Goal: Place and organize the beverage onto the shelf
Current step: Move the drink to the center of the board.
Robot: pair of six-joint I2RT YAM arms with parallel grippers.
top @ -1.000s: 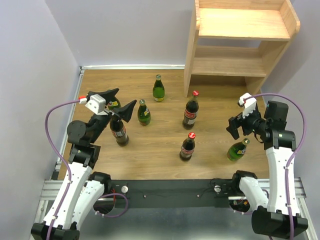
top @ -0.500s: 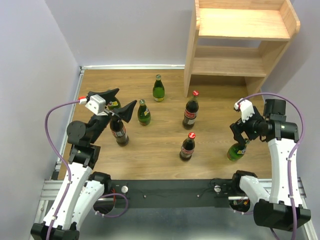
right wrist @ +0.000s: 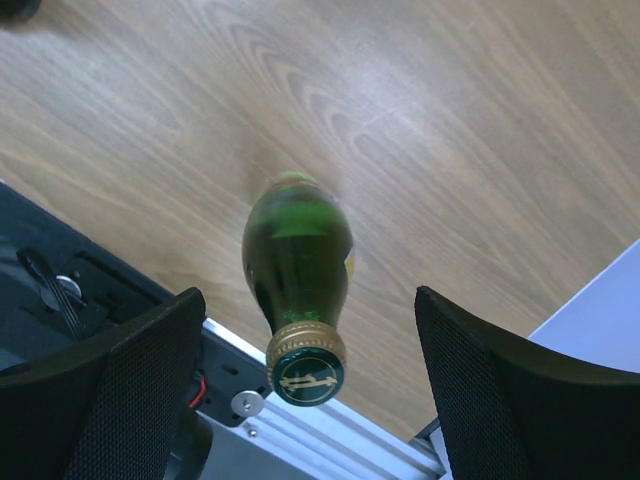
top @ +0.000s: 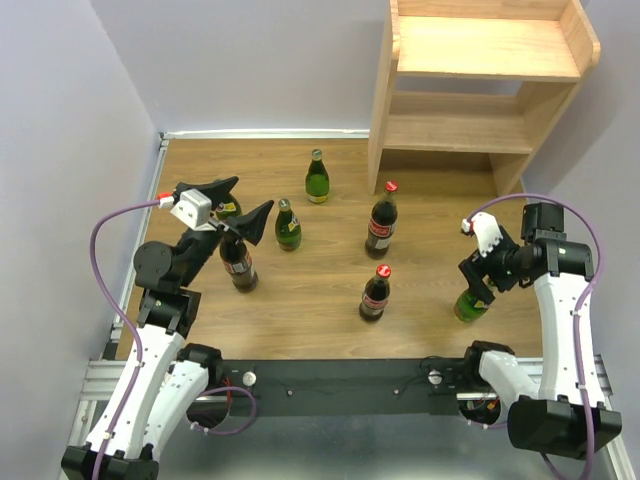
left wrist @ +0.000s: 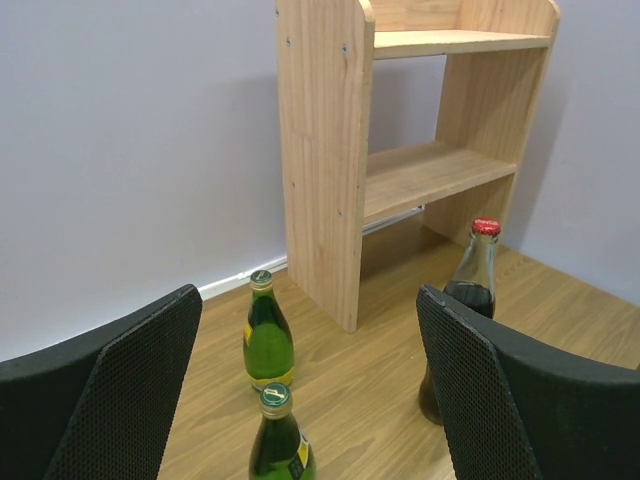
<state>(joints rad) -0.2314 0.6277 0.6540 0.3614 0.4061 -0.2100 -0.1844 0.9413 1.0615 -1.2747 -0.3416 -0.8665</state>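
Observation:
The wooden shelf (top: 380, 110) stands at the back right, both tiers bare; it also shows in the left wrist view (left wrist: 320, 150). My right gripper (top: 478, 275) is open and points down over a green bottle (top: 470, 303); in its wrist view (right wrist: 310, 300) the gold cap (right wrist: 305, 365) sits between the fingers, untouched. My left gripper (top: 250, 195) is open and empty, held above a cola bottle (top: 238, 265). A green bottle (top: 227, 209) is half hidden behind it. Two green bottles (top: 317, 178) (top: 288, 226) and two cola bottles (top: 381, 218) (top: 375, 293) stand mid-floor.
Grey walls close in the left, back and right sides. The black base rail (top: 340, 378) runs along the near edge; its aluminium frame (right wrist: 300, 440) shows just below the right-hand green bottle. The left wrist view looks past two green bottles (left wrist: 268, 335) (left wrist: 280, 440) and a cola bottle (left wrist: 470, 290).
My right gripper has moved slightly down and turned a little, and points down over the front-right green bottle. The left arm and the bottles have not moved.

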